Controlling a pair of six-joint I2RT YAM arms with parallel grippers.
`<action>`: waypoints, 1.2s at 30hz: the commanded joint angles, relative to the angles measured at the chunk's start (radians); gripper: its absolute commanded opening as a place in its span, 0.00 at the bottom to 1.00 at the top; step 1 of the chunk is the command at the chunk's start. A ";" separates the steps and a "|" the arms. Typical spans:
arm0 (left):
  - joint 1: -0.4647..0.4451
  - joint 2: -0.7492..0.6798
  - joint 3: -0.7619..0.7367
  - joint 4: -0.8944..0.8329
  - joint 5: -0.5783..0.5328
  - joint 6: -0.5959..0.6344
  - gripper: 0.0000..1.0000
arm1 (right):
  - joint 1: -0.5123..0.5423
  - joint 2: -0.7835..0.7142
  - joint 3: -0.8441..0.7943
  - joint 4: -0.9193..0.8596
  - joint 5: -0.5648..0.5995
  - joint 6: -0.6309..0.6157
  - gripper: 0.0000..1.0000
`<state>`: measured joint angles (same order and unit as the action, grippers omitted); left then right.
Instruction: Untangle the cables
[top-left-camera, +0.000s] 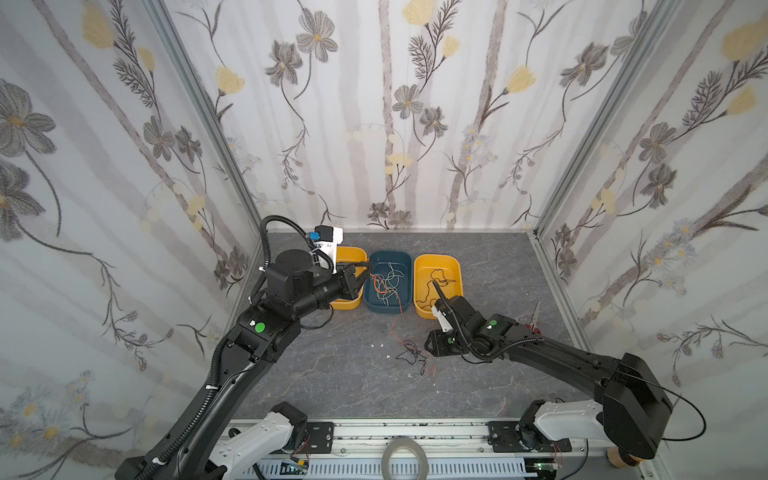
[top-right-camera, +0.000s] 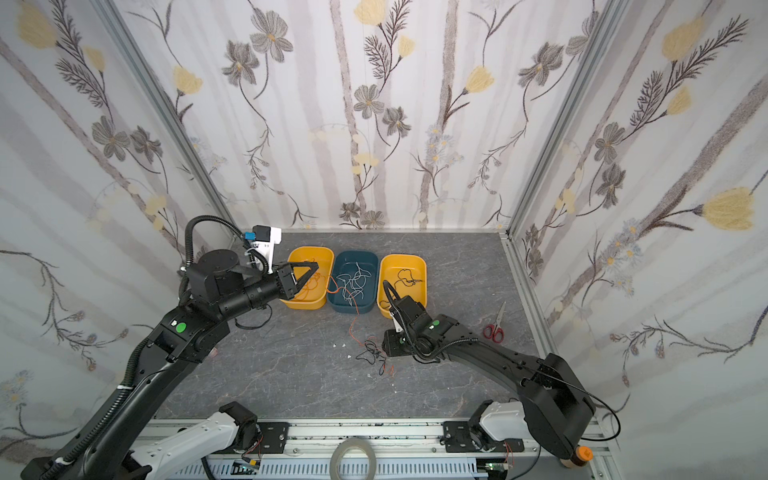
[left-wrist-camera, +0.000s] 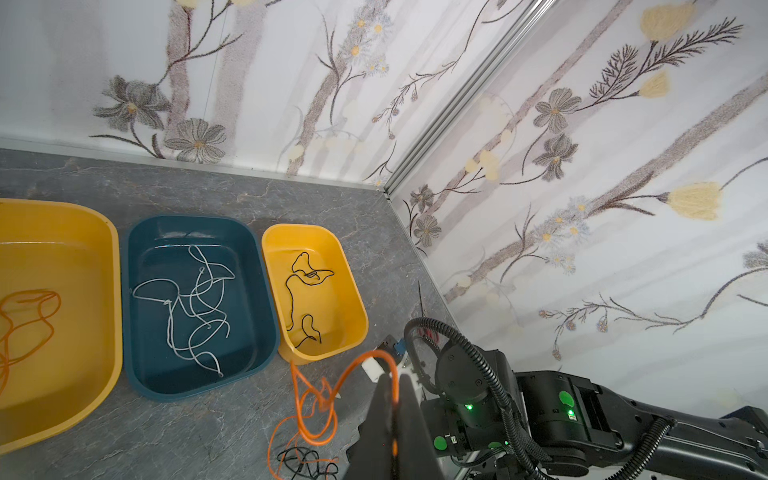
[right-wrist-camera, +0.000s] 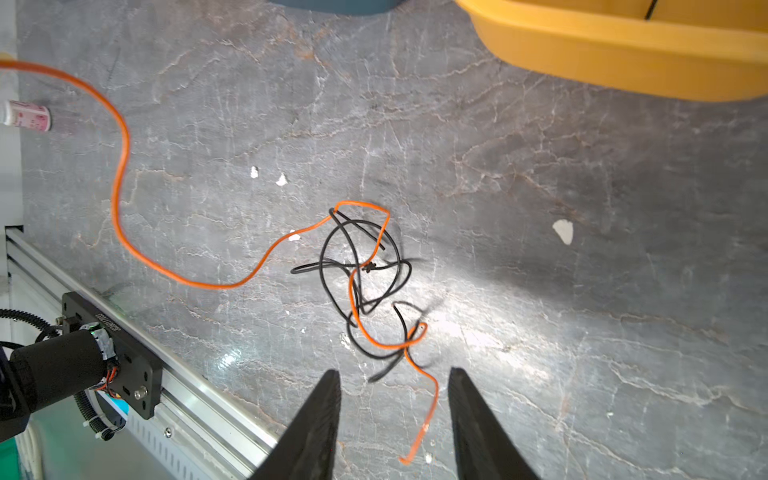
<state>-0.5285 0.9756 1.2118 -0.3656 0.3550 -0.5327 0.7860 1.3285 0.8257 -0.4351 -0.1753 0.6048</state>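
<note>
Over the table (right-wrist-camera: 540, 208), orange cable (right-wrist-camera: 220, 286) runs from clamping left claw (left-wrist-camera: 388, 376) toward parted right claw (right-wrist-camera: 394, 372).

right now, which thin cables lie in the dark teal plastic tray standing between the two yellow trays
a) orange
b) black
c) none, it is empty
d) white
d: thin white cables lie loose on the floor of the dark teal plastic tray.

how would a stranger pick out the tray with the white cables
On the grey table, three trays sit near the back wall. Take the middle one, the blue tray. Both neighbours are yellow trays; only it holds white cables.
</note>
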 joint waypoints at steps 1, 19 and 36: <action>0.001 0.007 0.002 0.077 0.023 -0.026 0.00 | 0.005 0.015 -0.014 0.177 -0.072 -0.029 0.50; 0.002 0.008 0.028 0.070 0.013 -0.029 0.00 | 0.082 0.356 0.125 0.495 -0.187 -0.059 0.53; 0.018 -0.041 -0.076 0.084 0.074 -0.027 0.00 | 0.054 0.084 0.124 0.307 -0.103 -0.082 0.03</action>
<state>-0.5110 0.9390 1.1580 -0.3305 0.3813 -0.5564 0.8494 1.4536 0.9493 -0.0654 -0.3038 0.5377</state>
